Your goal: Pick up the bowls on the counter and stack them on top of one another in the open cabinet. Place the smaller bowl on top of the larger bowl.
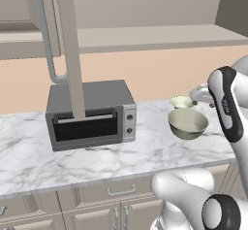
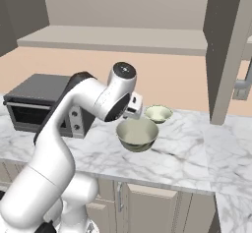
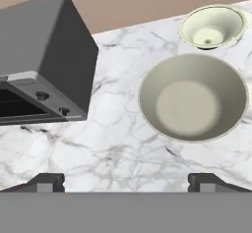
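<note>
We see tool [image 3: 126, 180] wide open, empty, hovering above surface [image 3: 113, 143]. Big bowl [image 3: 193, 98] on surface right of oven [image 3: 44, 55]; small bowl [image 3: 212, 26] just beyond it, far side. Cabinet [image 1: 145, 35] shelf above, door [image 1: 65, 44] open.

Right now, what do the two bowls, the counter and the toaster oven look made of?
Larger bowl: probably glazed ceramic, smooth pale olive inside. Smaller bowl: same look, cream, soft sheen. Counter: white marble or imitation, grey veins, polished. Toaster oven: likely matte grey painted metal with a dark glass door.
</note>
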You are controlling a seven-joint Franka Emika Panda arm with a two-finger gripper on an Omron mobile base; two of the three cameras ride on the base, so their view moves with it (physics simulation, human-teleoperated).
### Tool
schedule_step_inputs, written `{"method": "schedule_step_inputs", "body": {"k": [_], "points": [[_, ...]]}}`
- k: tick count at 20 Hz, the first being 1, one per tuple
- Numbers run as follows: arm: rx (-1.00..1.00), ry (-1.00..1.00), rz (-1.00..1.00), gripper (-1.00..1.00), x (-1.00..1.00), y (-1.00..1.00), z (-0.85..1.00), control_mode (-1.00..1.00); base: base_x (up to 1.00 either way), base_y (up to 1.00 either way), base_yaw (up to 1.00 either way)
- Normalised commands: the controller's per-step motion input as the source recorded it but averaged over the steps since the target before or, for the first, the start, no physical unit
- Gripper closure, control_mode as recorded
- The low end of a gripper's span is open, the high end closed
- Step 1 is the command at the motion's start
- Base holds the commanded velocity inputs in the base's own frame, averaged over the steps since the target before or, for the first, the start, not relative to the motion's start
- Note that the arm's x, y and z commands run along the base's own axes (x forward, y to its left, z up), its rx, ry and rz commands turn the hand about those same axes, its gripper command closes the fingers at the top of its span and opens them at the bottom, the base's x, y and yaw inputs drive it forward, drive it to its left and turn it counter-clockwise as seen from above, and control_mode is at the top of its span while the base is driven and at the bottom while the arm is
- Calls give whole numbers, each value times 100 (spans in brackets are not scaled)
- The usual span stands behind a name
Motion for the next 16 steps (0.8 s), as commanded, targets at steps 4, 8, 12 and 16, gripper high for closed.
{"method": "schedule_step_inputs", "body": {"k": [4,8,12,16], "points": [[5,-7,-5,-100,4,-19,0,-100,0,0,0],[5,-3,-7,-100,14,-20,0,-100,0,0,0],[5,0,-8,-100,18,-18,0,-100,0,0,0],[6,0,-8,-100,24,-16,0,-100,0,0,0]]}}
